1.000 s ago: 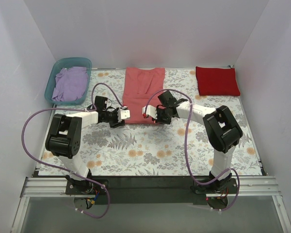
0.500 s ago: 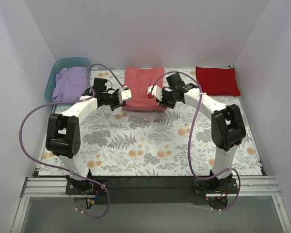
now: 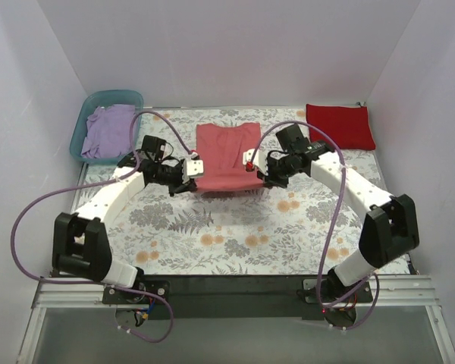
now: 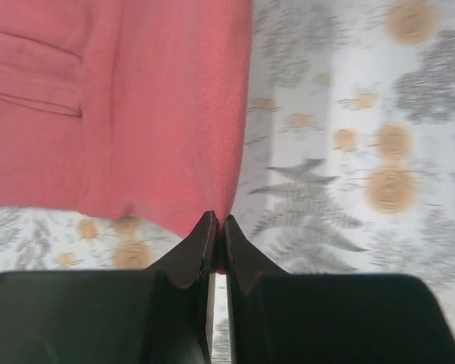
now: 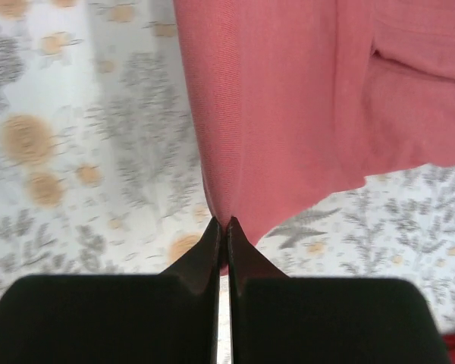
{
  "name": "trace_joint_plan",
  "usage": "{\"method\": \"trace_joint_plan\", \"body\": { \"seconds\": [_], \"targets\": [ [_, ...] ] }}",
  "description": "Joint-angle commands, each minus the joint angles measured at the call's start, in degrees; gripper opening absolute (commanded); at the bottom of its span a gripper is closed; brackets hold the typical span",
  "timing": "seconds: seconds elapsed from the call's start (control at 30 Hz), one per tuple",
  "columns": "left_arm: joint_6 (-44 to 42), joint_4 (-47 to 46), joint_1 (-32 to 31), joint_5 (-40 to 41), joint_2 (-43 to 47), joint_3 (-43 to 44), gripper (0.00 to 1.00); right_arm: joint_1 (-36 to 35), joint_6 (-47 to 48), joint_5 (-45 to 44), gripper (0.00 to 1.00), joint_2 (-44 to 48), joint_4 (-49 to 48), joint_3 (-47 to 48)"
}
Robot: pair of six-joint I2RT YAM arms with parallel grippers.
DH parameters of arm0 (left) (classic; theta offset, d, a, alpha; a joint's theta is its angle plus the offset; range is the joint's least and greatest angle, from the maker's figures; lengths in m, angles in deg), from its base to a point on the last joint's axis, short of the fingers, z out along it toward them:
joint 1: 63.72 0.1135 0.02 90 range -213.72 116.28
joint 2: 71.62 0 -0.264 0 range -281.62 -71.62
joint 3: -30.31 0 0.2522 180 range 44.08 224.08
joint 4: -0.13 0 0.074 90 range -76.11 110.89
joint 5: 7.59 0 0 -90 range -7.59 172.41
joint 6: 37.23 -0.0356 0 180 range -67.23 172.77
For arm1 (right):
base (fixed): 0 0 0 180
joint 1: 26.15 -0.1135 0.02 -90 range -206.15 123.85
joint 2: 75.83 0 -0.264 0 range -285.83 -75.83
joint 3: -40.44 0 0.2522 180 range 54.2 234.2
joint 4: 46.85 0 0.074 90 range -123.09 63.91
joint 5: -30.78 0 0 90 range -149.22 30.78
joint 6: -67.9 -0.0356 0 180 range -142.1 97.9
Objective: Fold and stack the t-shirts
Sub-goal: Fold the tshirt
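**A:** Where is the salmon-pink t-shirt (image 3: pixel 226 152)?

**B:** On the floral-print cloth (image 3: pixel 235 235), centred and toward the far side. Its side edges run far to near, and its near edge faces the arm bases. From above it looks about as wide as it is long.

**A:** And the grippers?

**B:** The left gripper (image 4: pixel 216 221) is clamped on the near left corner. The right gripper (image 5: pixel 221 224) is clamped on the near right corner.

**A:** Other shirts?

**B:** A lavender t-shirt (image 3: pixel 110 130) lies crumpled in the teal tub (image 3: pixel 87 112), far left. A deep red t-shirt (image 3: pixel 340 126) lies folded, far right.
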Motion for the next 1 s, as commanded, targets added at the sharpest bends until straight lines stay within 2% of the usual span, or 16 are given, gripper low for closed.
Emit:
{"method": "trace_joint_plan", "body": {
  "seconds": [0.0,0.13,0.27,0.47,0.53,0.57,0.6,0.77,0.87,0.97],
  "targets": [
    [1.35,9.36,-1.16,-5.20,9.76,-3.95,0.00,-0.97,2.26,6.24,0.01,8.92,10.45,-6.48],
    [1.35,21.99,-1.96,-9.69,16.87,-3.27,0.00,-2.55,1.65,9.93,0.01,15.36,16.17,-9.06],
    [7.68,21.51,-1.00,-7.15,15.06,3.05,0.00,-0.98,1.38,10.46,0.01,13.36,18.90,-0.73],
    [8.12,18.35,4.10,-7.41,-2.69,17.38,0.00,4.03,7.17,10.82,0.01,-5.07,19.35,12.11],
    [8.30,13.11,4.98,-7.15,-8.56,19.67,0.00,4.82,9.02,11.25,0.01,-10.18,19.17,15.71],
    [10.13,8.28,5.60,-5.67,-12.60,20.11,0.00,5.61,9.64,11.60,0.01,-15.43,19.17,19.90],
    [10.14,8.24,5.95,-5.13,-12.64,20.82,0.00,5.70,9.73,11.69,0.01,-18.27,19.26,22.21],
    [11.98,1.57,7.18,-3.02,-27.48,28.45,0.00,7.02,9.38,11.26,0.01,-35.92,19.26,40.20],
    [13.75,-2.13,7.62,-0.12,-33.37,30.83,0.00,7.20,8.50,10.64,0.01,-42.52,18.91,44.98],
    [15.06,-4.59,7.71,0.50,-36.89,31.63,0.00,7.20,7.72,9.94,0.01,-46.05,18.20,45.96]
  ]
}}
